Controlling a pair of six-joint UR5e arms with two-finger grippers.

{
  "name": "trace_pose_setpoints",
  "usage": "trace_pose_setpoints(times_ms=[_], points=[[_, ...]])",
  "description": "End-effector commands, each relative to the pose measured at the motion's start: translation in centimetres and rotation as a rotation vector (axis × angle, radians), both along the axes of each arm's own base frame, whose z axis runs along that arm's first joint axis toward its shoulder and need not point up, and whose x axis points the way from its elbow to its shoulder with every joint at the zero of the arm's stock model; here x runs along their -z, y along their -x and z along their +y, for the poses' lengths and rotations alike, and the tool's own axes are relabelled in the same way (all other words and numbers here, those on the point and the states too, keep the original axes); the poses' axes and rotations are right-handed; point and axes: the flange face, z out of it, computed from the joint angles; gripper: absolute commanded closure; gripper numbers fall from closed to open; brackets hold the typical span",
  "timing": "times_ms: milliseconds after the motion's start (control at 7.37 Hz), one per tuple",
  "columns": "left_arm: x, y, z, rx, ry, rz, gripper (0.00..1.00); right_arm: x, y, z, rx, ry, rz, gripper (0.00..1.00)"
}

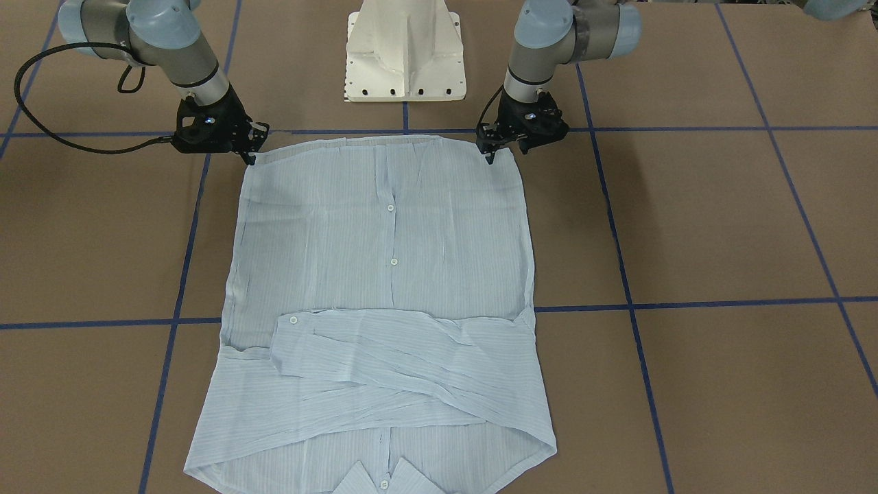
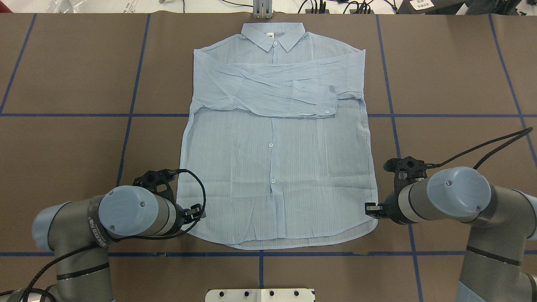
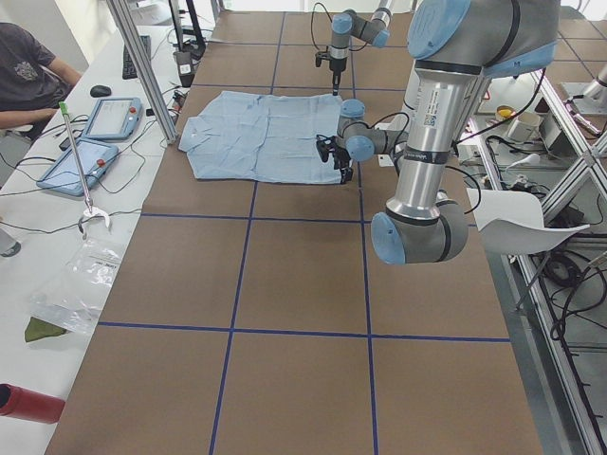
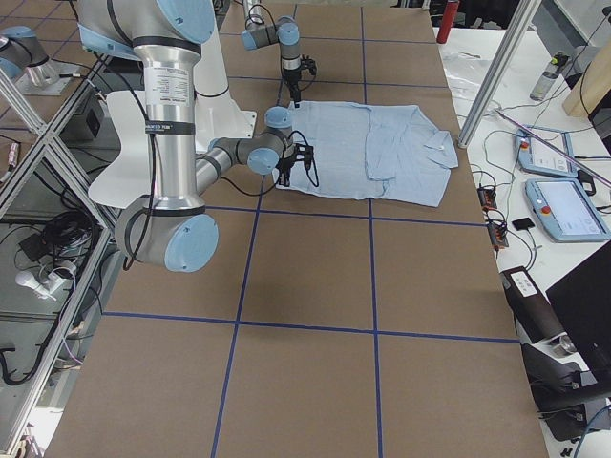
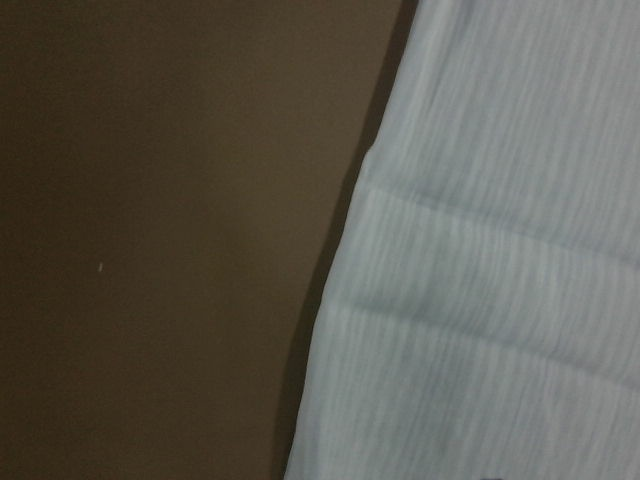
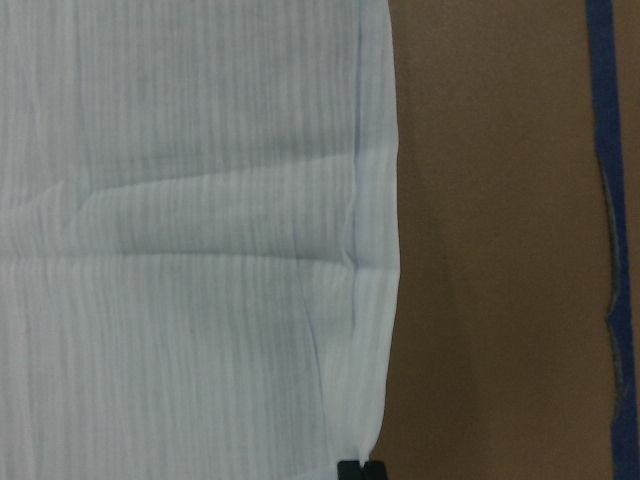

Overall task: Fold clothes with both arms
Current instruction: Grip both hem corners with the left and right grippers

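Note:
The pale blue striped shirt (image 1: pixel 384 274) lies flat, buttons up, with both sleeves folded across the chest and the collar (image 2: pixel 272 35) at the far side from the robot. My left gripper (image 1: pixel 490 158) is down at one corner of the hem nearest the base, its fingers still open at the fabric edge. At the other hem corner my right gripper (image 1: pixel 251 160) is pinched shut. The right wrist view shows its fingertips (image 6: pixel 360 468) shut on the shirt's side edge (image 6: pixel 375 300). The left wrist view shows only blurred shirt (image 5: pixel 500 300) and table.
The white pedestal base (image 1: pixel 405 51) stands just behind the hem. Blue tape lines (image 2: pixel 126 138) grid the brown table. In the exterior left view a person (image 3: pixel 28 71) sits at a side bench with tablets (image 3: pixel 114 118) and cables.

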Motion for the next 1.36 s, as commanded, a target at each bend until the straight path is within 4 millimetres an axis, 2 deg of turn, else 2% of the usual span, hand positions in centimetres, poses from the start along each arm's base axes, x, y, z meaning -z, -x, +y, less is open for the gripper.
trace_pose_setpoints(times_ms=[0,407,542,678,949,1221], points=[[-0.2,-0.3,0.6,-0.012,0.002,-0.005,0.36,0.0,-0.1,-0.1,-0.002,0.000,0.000,1.00],[-0.3,-0.2,0.5,-0.010,0.009,-0.025,0.54,0.0,-0.2,-0.3,-0.006,0.002,-0.001,1.00],[-0.3,-0.2,0.5,-0.011,0.010,-0.026,0.65,0.1,-0.3,-0.3,-0.002,0.007,-0.005,1.00],[-0.4,-0.1,0.5,-0.010,0.010,-0.028,1.00,0.2,-0.5,-0.4,-0.003,0.008,-0.008,1.00],[0.7,0.5,0.6,-0.019,0.014,-0.046,1.00,0.4,-0.7,-0.6,-0.003,0.013,-0.014,1.00],[2.4,2.1,0.9,-0.018,0.005,-0.018,1.00,1.0,-1.1,-0.6,-0.002,0.014,-0.028,1.00]])
